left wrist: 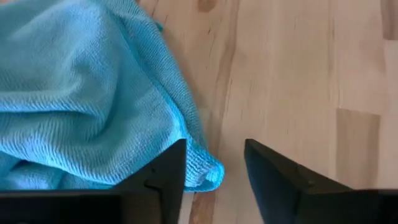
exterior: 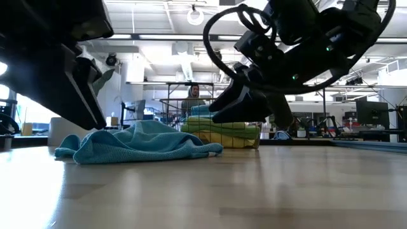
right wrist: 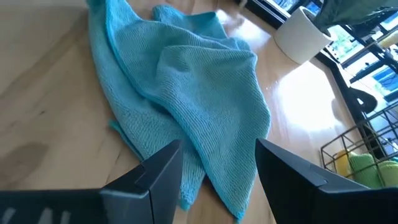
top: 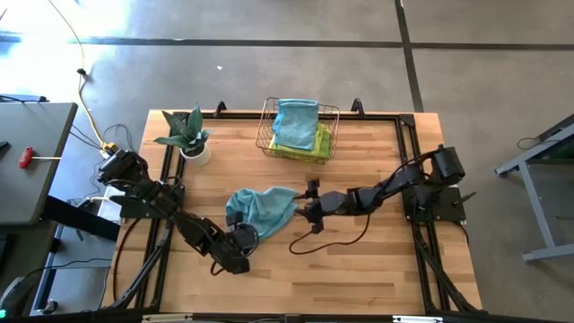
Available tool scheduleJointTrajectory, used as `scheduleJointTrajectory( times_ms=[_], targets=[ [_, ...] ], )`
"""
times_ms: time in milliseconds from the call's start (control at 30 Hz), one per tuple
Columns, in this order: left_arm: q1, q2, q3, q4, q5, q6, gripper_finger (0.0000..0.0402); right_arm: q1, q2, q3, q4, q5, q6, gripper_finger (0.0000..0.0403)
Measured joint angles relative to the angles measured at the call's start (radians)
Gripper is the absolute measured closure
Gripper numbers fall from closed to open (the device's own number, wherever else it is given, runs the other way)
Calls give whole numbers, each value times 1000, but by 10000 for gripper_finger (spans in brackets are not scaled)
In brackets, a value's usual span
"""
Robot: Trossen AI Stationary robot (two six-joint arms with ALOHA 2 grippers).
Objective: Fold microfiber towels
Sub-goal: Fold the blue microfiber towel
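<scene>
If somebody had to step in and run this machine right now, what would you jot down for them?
Left gripper: jaws open, empty, at a corner of the teal towel, which lies crumpled in the middle of the table.
Right gripper: jaws open, empty, at the towel's opposite side.
Other towels: teal on top of lime green and yellow, lying in the wire basket at the far edge, beside the potted plant.
Done: one towel out on the table.
Left: it is not spread or folded yet; neither gripper holds it. Whether the basket's towels are folded I cannot tell.
</scene>
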Motion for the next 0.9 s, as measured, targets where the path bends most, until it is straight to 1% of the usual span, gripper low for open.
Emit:
scheduleJointTrajectory(
  times_ms=[133, 200, 267, 333, 567, 767, 900],
  targets=[
    [5, 0, 0, -7, 1, -51, 203, -16, 0, 0, -4, -9, 0, 210],
    [4, 2, 0, 2, -33, -100, 187, -25, 0, 0, -7, -20, 3, 210],
    [4, 20, 2, 18, -67, -123, 179, -34, 0, 0, -7, -29, 20, 210],
    [3, 40, 1, 15, -93, -133, 177, -42, 0, 0, -8, -30, 25, 210],
    [7, 129, 0, -17, -91, -204, 177, -59, 0, 0, -11, -31, 67, 210],
    [5, 138, 3, -34, -119, -220, 178, -60, 0, 0, -16, -60, 79, 210],
    [8, 118, -1, -51, -113, -217, 192, -60, 0, 0, -20, -76, 79, 210]
  ],
)
